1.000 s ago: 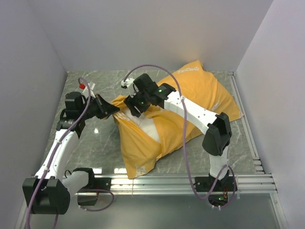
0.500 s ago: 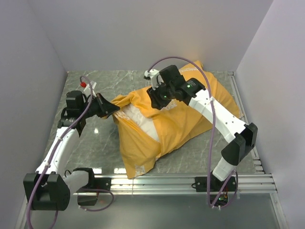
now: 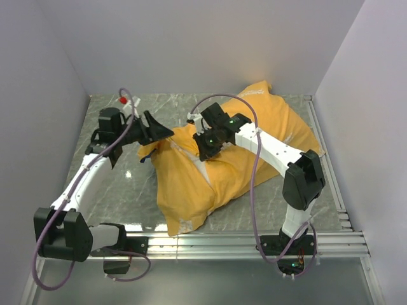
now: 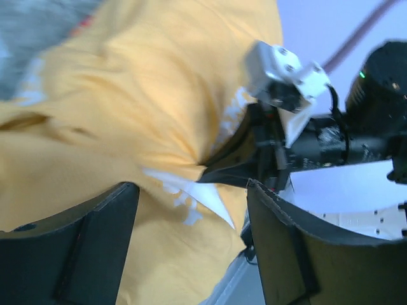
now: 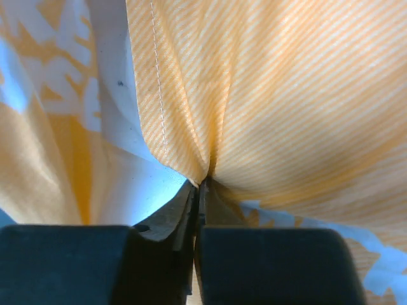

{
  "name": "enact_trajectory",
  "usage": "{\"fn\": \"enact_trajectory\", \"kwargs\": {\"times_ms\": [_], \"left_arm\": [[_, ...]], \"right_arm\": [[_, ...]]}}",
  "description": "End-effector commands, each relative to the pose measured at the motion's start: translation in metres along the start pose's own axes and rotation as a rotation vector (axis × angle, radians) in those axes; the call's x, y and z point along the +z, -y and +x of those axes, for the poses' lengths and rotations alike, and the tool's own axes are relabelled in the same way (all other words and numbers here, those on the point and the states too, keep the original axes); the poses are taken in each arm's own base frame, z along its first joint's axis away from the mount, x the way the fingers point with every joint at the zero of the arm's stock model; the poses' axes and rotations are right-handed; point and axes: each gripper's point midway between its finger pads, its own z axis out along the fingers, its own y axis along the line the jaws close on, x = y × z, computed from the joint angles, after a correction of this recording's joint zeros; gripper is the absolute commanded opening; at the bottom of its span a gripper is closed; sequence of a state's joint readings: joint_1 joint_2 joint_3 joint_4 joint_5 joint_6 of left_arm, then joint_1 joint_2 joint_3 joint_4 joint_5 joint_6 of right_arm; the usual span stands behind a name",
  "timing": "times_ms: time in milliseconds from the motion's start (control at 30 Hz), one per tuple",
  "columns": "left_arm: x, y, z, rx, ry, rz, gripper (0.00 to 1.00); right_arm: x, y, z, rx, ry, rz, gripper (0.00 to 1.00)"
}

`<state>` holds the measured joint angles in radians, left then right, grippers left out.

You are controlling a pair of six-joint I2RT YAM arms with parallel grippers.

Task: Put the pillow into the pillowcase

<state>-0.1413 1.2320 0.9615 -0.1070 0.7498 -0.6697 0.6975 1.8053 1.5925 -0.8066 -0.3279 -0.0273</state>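
Pillow (image 3: 203, 172) inside pillowcase (image 3: 254, 130), lying on table (image 3: 127, 190) centre-right.

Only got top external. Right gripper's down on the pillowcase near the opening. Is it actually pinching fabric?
Observer: Yes. Right wrist view shows the right gripper shut on a fold of the pillowcase, beside its stitched hem.
Operator: Left one holding anything?
Observer: No. Left wrist view shows the left gripper open, nothing between its jaws.
Operator: Pillow at the opening?
Observer: Right wrist view shows a white strip past the hem, likely the pillow.
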Motion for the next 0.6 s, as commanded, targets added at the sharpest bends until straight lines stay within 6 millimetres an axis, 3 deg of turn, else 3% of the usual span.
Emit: {"fn": "enact_trajectory", "kwargs": {"times_ms": [0,67,100,133,333,400,467,567], "left_arm": [[-0.036,0.007,-0.03,0.067,0.082,-0.02,0.74],[-0.048,0.001,-0.027,0.128,0.091,-0.079,0.73],[-0.052,-0.004,-0.023,0.135,0.089,-0.108,0.72],[-0.055,-0.012,-0.011,0.112,0.065,-0.141,0.72],[-0.05,-0.026,0.02,0.01,0.035,-0.107,0.62],[-0.041,-0.032,0.018,-0.027,0.053,-0.112,0.53],[-0.028,-0.051,0.025,-0.073,0.007,-0.15,0.48],[-0.007,-0.066,0.041,-0.099,-0.062,-0.174,0.51]], "right_arm": [[-0.015,0.001,-0.023,0.004,0.069,0.026,0.0],[-0.029,-0.007,-0.032,-0.009,0.1,0.007,0.0],[-0.047,-0.011,-0.044,-0.026,0.152,0.006,0.0],[-0.056,-0.013,-0.051,-0.037,0.18,0.013,0.0],[-0.113,-0.047,-0.086,-0.094,0.351,-0.08,0.0],[-0.12,-0.067,-0.086,-0.086,0.365,-0.179,0.0],[-0.122,-0.085,-0.081,-0.091,0.354,-0.265,0.0],[-0.108,-0.093,-0.066,-0.088,0.289,-0.295,0.0]]}}
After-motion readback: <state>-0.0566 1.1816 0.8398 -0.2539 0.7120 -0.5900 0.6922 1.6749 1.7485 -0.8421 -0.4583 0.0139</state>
